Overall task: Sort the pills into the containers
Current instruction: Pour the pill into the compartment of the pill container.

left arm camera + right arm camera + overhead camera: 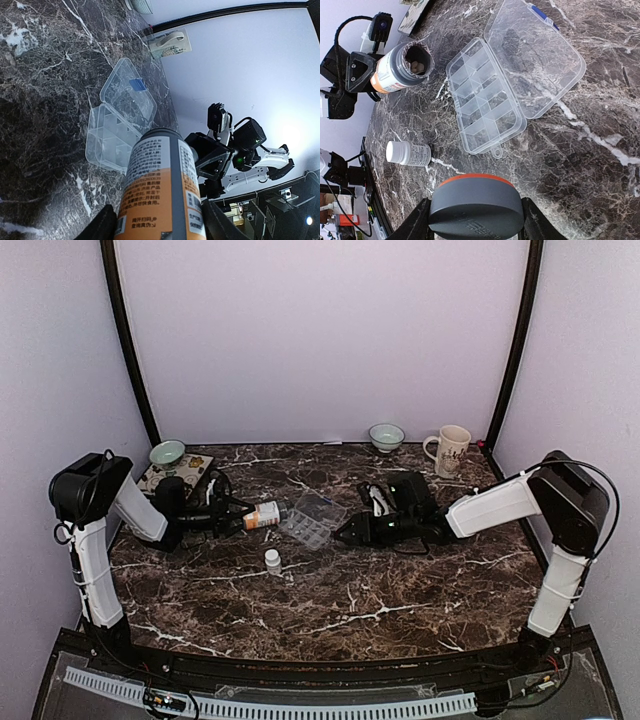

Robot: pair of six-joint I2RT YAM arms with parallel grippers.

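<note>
The left end effector (161, 227) is closed about the body of the amber bottle (161, 187), a finger on each side of the label. It holds the bottle on its side, just above the bench (380, 590), with the open mouth turned toward the organiser (487, 97). The right end effector (476, 222) is closed on the grey cap (476, 202), which has an orange rim, and hovers at the organiser's other side. The pills (417, 65) show as a few pale lumps just inside the bottle's mouth; none can be made out in the compartments (480, 107). The organiser lies open and flat between the two arms, its hinged lid (535, 55) folded back on the bench. A small white bottle (410, 153) stands near its front corner, and a mug (450, 450) stands far back. The pills look small, hard, light and prone to roll, so tipping them out slowly seems safer than pinching one. The organiser looks like thin, light, slick plastic that would likely skid if nudged. If it needs steadying, the outer wall or the front tab is the place to hold, not the dividers.
</note>
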